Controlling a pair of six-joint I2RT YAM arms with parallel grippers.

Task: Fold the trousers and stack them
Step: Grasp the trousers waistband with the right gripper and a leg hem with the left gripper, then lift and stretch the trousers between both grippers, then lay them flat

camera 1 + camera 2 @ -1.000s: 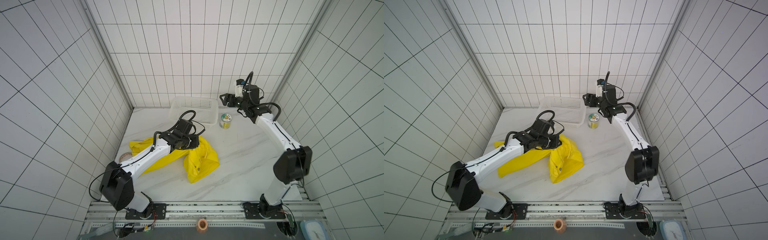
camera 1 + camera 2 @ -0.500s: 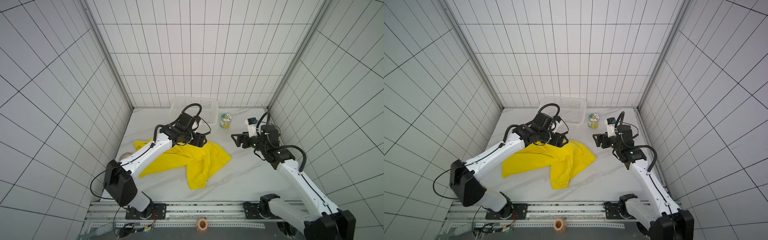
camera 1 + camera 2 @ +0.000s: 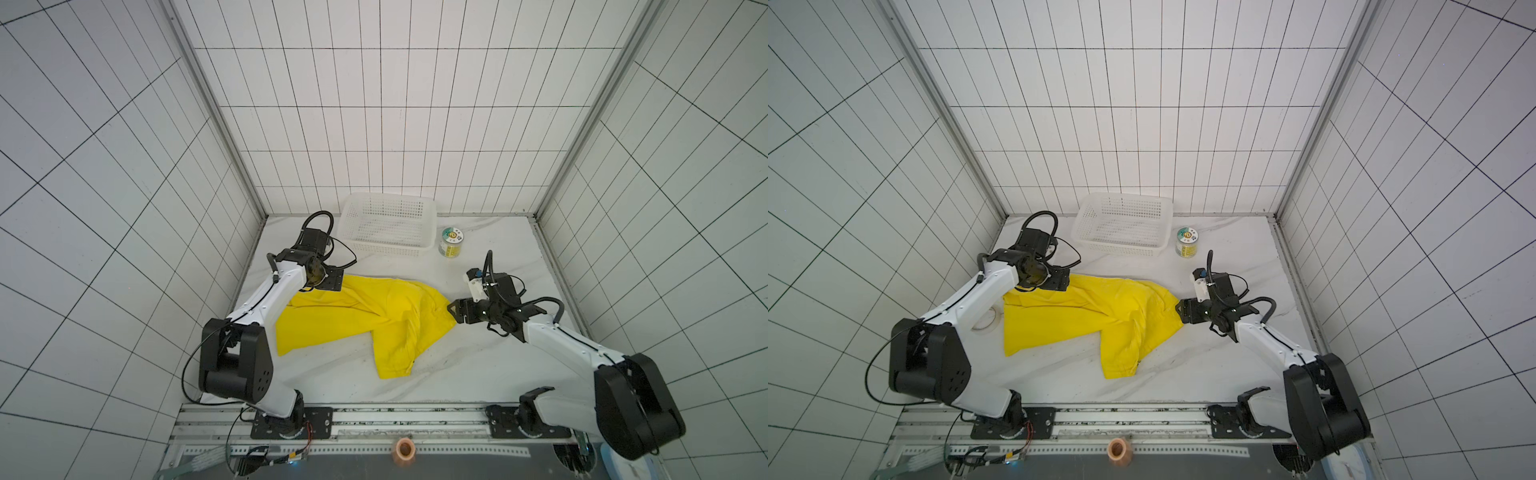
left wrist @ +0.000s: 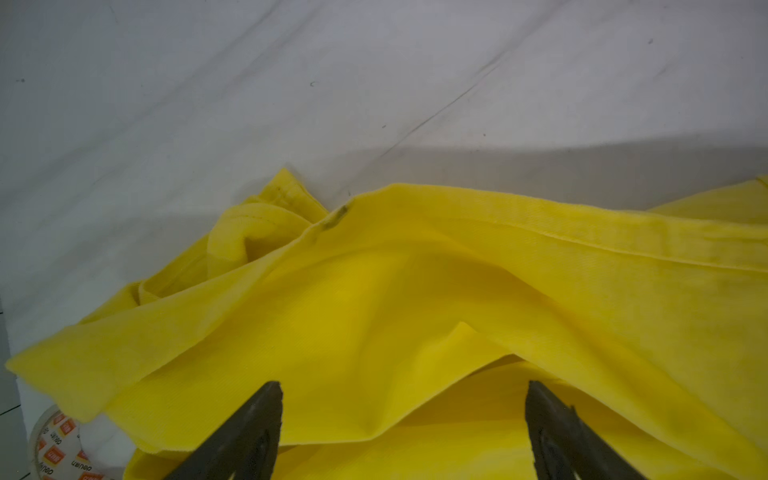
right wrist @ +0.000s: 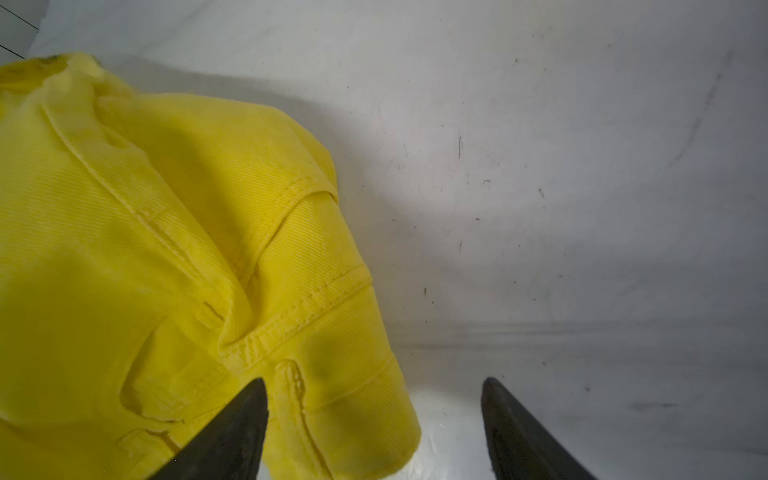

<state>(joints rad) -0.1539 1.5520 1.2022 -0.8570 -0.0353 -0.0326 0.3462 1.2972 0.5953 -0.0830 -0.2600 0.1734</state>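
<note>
Bright yellow cloth trousers (image 3: 353, 320) sprawl flat; left claw (image 4: 403, 388) at their ten o'clock, right claw (image 5: 372, 382) at three, both gaping, empty.

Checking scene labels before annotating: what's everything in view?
trousers: one, yellow, spread mid-table
basket: one, white, table's back
can: one, yellow-green, right of basket in both top views
tape roll: one, white, beside trousers, under left arm
brown roll: one, front rail
table: one, white marble
arms: two, white-black, left, right
left fingers: two, black, apart over trousers
right fingers: two, black, apart at trousers' edge
</note>
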